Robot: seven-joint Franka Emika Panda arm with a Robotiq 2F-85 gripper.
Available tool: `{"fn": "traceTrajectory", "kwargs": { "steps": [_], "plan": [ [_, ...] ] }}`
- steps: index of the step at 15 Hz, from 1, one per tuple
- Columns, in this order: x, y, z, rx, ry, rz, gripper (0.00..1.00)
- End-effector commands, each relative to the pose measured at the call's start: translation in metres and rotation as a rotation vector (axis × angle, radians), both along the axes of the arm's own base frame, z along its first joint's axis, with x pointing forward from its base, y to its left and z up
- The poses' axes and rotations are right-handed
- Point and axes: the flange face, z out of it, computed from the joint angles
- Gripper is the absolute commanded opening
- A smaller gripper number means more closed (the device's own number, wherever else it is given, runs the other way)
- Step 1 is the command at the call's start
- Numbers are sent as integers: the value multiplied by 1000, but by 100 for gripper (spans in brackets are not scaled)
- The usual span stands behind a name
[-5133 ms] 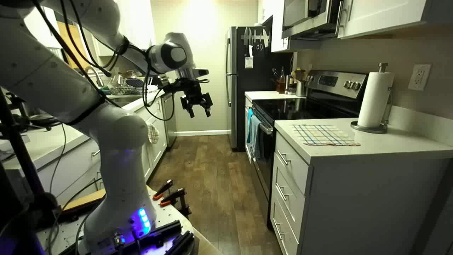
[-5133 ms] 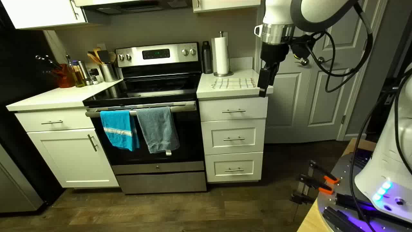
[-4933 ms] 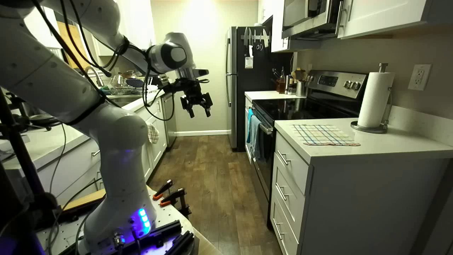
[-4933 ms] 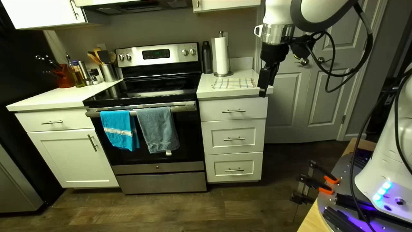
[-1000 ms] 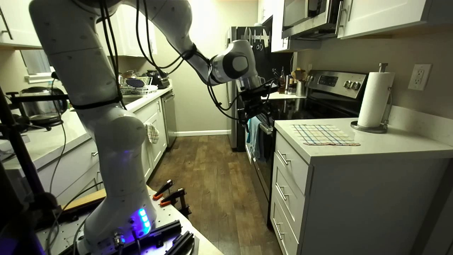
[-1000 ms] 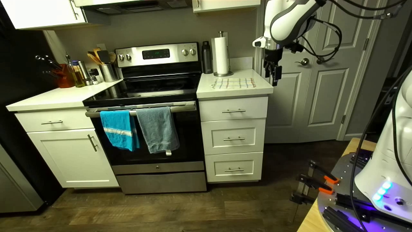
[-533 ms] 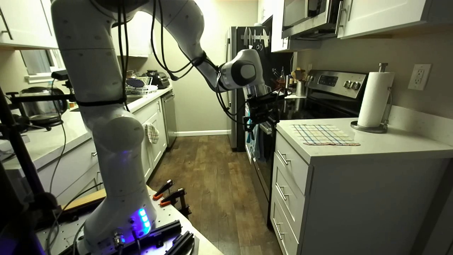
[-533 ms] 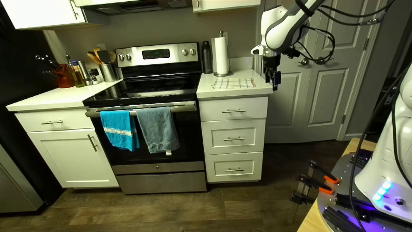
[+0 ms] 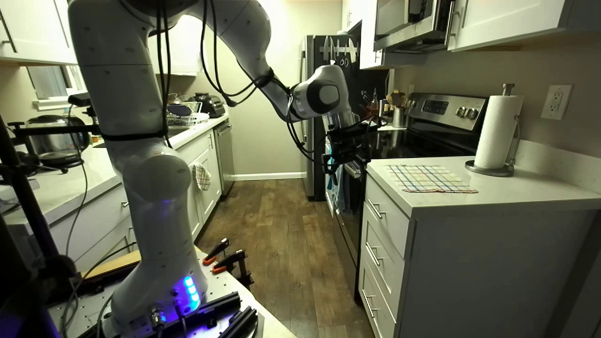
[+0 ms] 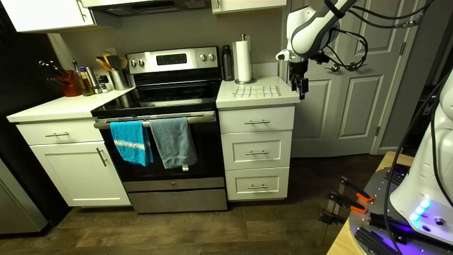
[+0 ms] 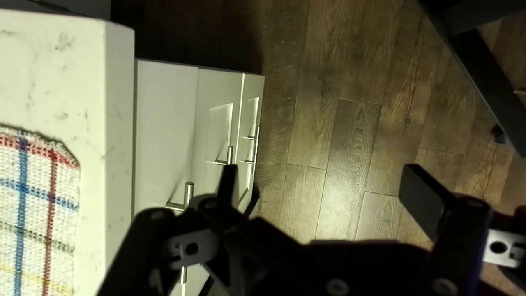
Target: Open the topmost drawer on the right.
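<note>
- Wrist view: our tool has its fingers spread wide apart, floorboards showing between them and nothing pinched.
- In both exterior views the topmost drawer looks shut, just under the counter and beside the electric range; its metal bar handle is partly hidden behind the tool in the wrist view.
- We judge that moving in on the handle comes next; misjudged depth could drive the nearer finger onto it, or into the drawer's face, rather than the gap behind.
- Coming in too high could bump the counter's edge.
- Coming in too low could bring us against the middle drawer instead.
- The handle looks smooth, so we expect a shallow fingertip hold to slip off when we pull.
- Pulling askew could jam the drawer partway.
</note>
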Motion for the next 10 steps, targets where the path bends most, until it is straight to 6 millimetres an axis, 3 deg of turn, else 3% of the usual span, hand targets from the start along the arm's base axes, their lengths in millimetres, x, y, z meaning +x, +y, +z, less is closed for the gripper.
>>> {"fn": "traceTrajectory", "kwargs": {
  "steps": [1,6,10],
  "plan": [
    [8,-3,4,-13,-3,10,100],
    [54,5,3,-23,-29,62,100],
    [85,18,-14,-25,-19,99,100]
  ]
}}
